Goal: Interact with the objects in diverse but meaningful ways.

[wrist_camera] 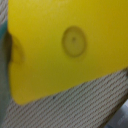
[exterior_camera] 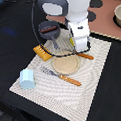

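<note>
Yellow cheese wedge [wrist_camera: 70, 45] fills my wrist view, close above striped mat [wrist_camera: 75, 107]. Gripper [exterior_camera: 81, 47] state: cannot tell. I'd centre over wedge, descend slowly.

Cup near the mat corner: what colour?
Light blue. The cup shows best in the exterior view, lying on its side on the striped mat.

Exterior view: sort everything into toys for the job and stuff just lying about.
For the job: yellow cheese wedge, brown sausage, dark pan, orange bread block, light blue cup.

Lying about: round board, knife, bowl, striped mat.
</note>
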Robot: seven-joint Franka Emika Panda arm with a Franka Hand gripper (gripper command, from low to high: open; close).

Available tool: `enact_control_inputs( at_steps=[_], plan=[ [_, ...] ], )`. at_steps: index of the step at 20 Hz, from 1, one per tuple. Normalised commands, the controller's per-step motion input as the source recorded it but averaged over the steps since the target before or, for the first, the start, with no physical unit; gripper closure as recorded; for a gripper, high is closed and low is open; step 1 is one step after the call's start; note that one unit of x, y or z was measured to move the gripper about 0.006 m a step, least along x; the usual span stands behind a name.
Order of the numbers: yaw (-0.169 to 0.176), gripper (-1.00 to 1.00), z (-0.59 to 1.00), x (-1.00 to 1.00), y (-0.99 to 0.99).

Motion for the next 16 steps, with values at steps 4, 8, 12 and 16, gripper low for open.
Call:
enact_control_inputs(
  at_steps=[4,8,12,16],
  plan=[
    [0.000,1.00,-0.01,0.30,0.19],
    [0.001,1.00,0.05,0.27,0.25],
    [0.000,1.00,0.01,0.16,0.20],
    [0.000,1.00,0.07,0.09,0.15]
  ],
)
